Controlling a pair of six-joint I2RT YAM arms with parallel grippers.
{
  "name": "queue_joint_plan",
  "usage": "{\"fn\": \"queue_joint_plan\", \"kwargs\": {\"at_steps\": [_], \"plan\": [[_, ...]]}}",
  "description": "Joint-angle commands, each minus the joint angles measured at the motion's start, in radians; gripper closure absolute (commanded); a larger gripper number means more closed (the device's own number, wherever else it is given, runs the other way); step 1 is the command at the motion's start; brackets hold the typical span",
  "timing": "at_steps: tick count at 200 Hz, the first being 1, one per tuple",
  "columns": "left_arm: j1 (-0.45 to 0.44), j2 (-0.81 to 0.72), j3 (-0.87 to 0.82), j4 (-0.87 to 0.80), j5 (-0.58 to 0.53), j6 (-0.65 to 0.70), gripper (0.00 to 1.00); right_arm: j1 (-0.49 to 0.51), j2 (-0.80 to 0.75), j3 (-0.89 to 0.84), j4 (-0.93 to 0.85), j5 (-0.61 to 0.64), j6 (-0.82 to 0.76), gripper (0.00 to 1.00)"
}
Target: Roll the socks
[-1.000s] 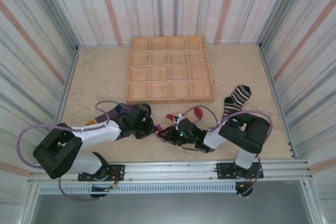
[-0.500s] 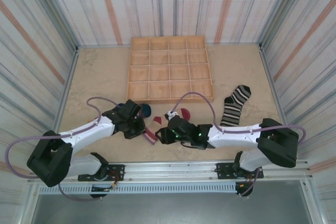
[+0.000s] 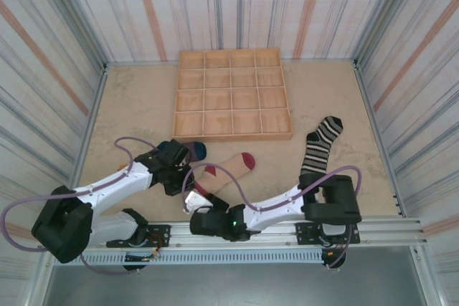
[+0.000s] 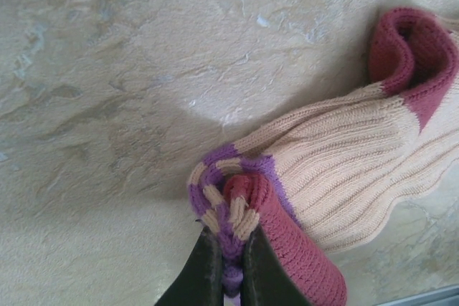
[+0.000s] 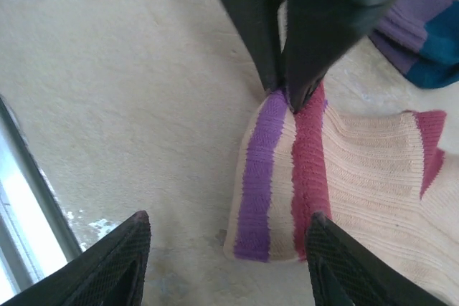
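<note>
No sock is seen rolled. The peach sock [image 3: 226, 170] is laid out nearly flat, its soft ribbed knit stretched away from the left gripper [image 4: 229, 252]. That gripper's fingers are clenched on the cuff's purple and dark-red bands. Only a small curl is formed at the pinch, so the rolling is judged barely begun. A dark-red patch is puckered up farther from those fingertips.

The right gripper [image 5: 226, 233] is held spread with nothing grasped, one cross-hatched finger to each side of the cuff, facing the left fingertips.

The purple sock [image 3: 192, 151], teal-toed, is found just behind the left fingers. The black-and-white striped sock [image 3: 319, 145] is laid flat, well apart from both grippers. Both are judged work left to do.

Beyond them, a compartmented wooden tray [image 3: 233, 136] is set on the mottled beige table [image 3: 136, 105].
</note>
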Motion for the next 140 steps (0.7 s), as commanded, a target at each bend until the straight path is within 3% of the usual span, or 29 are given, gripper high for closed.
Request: {"fn": "queue_joint_plan", "kwargs": {"at_steps": [1, 40, 67, 84, 111, 118, 140], "plan": [[0.01, 0.008, 0.013, -0.044, 0.029, 0.032, 1.0, 0.03, 0.082, 0.051, 0.018, 0.178, -0.085, 0.42], [0.016, 0.009, 0.017, -0.055, 0.039, 0.048, 1.0, 0.027, 0.166, 0.079, -0.01, 0.243, -0.072, 0.45], [0.019, 0.016, 0.02, -0.06, 0.047, 0.06, 1.0, 0.008, 0.188, 0.069, -0.024, 0.245, -0.045, 0.53], [0.023, 0.016, 0.02, -0.058, 0.051, 0.063, 1.0, -0.005, 0.201, 0.061, -0.032, 0.228, -0.025, 0.63], [0.037, 0.014, 0.013, -0.039, 0.072, 0.065, 1.0, -0.02, 0.203, 0.038, -0.023, 0.175, 0.001, 0.94], [0.042, 0.011, 0.011, -0.035, 0.073, 0.066, 0.95, -0.03, 0.195, 0.027, -0.013, 0.138, 0.012, 1.0], [0.062, -0.01, -0.008, -0.013, 0.087, 0.057, 0.65, -0.057, 0.154, -0.035, 0.06, 0.032, 0.027, 1.0]]}}
